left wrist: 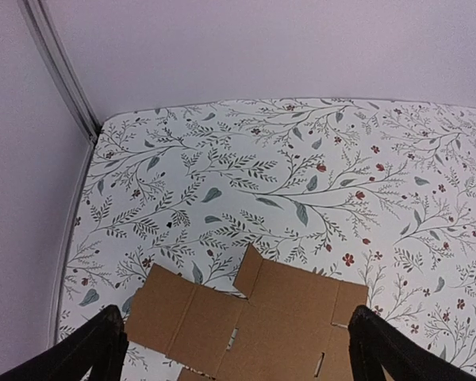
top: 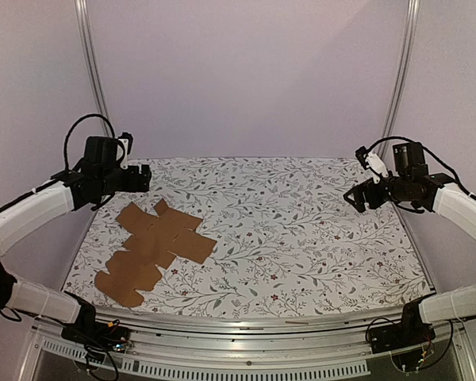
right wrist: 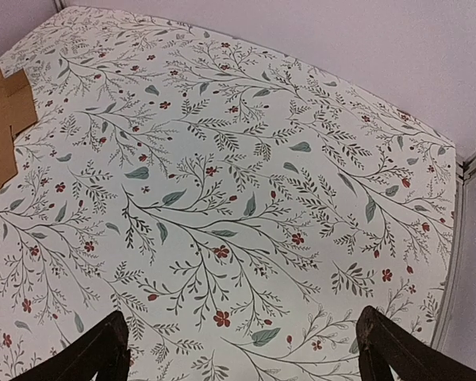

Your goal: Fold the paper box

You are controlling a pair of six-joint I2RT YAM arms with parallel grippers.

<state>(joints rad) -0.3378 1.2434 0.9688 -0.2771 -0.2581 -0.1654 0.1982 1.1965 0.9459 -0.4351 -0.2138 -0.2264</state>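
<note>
The paper box (top: 155,250) lies unfolded and flat on the left part of the table, a brown die-cut sheet with creased panels and flaps. In the left wrist view its far panels (left wrist: 254,317) fill the bottom, one small flap tilted up. A corner of the paper box (right wrist: 4,119) shows at the left edge of the right wrist view. My left gripper (top: 140,178) hovers open above the sheet's far end, holding nothing; its fingertips (left wrist: 99,345) frame the cardboard. My right gripper (top: 357,198) hangs open over the table's right side, far from the sheet.
A floral-patterned cloth (top: 301,238) covers the table. Pale walls and metal posts (top: 91,79) enclose the back and sides. A metal rail (top: 246,329) runs along the near edge between the arm bases.
</note>
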